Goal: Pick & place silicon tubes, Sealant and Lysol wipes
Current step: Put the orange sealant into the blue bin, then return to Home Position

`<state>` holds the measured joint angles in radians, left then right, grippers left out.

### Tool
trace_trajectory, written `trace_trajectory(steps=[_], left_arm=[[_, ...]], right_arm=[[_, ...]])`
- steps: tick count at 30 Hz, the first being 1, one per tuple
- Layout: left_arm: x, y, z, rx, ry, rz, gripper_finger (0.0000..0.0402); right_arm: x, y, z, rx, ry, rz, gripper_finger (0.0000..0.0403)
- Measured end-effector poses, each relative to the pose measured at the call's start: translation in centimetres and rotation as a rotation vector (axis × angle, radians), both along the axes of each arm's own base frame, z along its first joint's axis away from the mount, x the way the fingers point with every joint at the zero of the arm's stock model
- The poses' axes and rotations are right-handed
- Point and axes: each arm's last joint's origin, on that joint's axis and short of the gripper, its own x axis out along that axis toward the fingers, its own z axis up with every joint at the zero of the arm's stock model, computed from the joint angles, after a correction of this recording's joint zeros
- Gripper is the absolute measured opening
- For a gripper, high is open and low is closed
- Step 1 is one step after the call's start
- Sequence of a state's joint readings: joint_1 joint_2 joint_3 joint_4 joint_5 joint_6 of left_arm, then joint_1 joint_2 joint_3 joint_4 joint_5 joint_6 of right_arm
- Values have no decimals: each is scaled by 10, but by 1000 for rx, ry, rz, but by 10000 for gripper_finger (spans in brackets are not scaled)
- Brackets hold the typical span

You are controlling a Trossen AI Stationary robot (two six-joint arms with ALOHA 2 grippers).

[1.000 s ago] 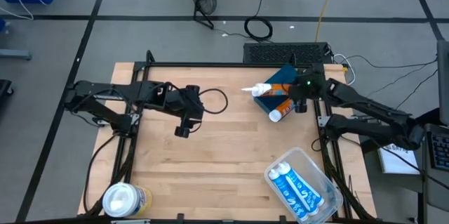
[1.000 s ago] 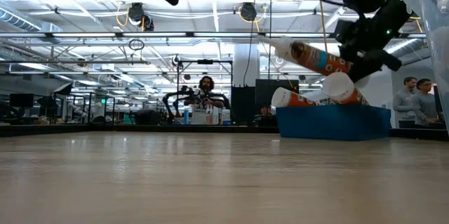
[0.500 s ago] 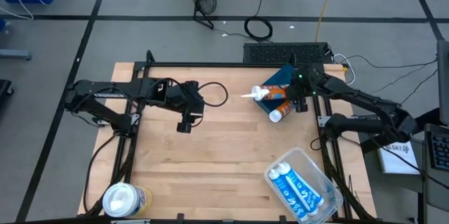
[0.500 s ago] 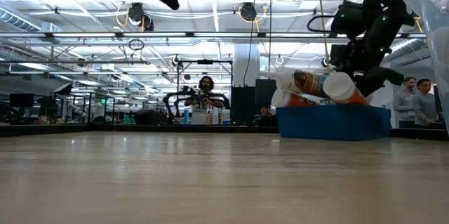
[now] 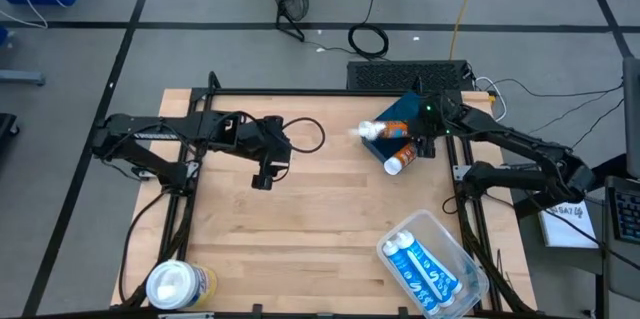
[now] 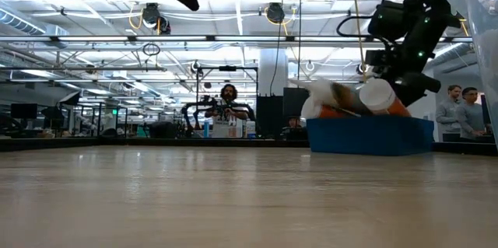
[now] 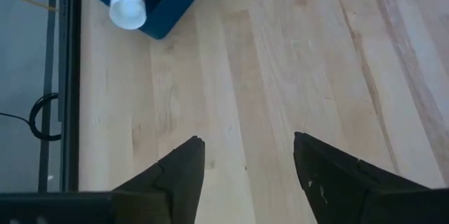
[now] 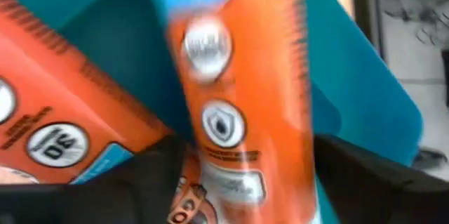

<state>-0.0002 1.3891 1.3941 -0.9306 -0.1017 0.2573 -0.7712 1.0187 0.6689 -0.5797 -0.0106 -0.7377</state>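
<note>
A blue tray (image 5: 405, 109) stands at the table's far right with three orange sealant tubes on it. One orange tube (image 8: 238, 112) lies blurred, nozzle toward the table's left (image 5: 362, 130). It lies between the spread fingers of my right gripper (image 5: 425, 146), which is open just above the tray. Another orange tube (image 5: 400, 157) rests slanting over the tray's near rim. My left gripper (image 5: 262, 180) hangs open over bare wood left of the middle. The Lysol wipes (image 5: 178, 284) stand at the near left corner.
A clear plastic tub (image 5: 432, 267) with blue-and-white silicone tubes sits at the near right corner. The wooden table (image 5: 320, 219) lies between tray, tub and canister. A keyboard (image 5: 408, 72) lies beyond the far edge. People stand in the room behind (image 6: 227, 100).
My right gripper has come down toward the blue tray with the orange tube, whose raised nozzle end has tipped to about level. Over the last half second the gripper has been opening. The tube has sunk onto the tray and another tube, blurred in motion.
</note>
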Motion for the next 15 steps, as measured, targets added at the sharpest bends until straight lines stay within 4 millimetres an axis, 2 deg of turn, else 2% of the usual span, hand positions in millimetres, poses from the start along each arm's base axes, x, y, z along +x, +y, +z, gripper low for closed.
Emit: trace_trajectory(steps=[3,6,11,15], left_arm=[[0,0,0,0,0,0,215],[0,0,0,1,0,0,210],[0,0,0,3,1,-4,201],[1,-1,2,6,-24,-63,195]], right_arm=[[-3,2,3,1,-24,-60,343],[-5,4,7,11,-64,-108,376],[-8,8,18,-26,-145,-133,396],[-10,14,35,-58,-327,-216,393]])
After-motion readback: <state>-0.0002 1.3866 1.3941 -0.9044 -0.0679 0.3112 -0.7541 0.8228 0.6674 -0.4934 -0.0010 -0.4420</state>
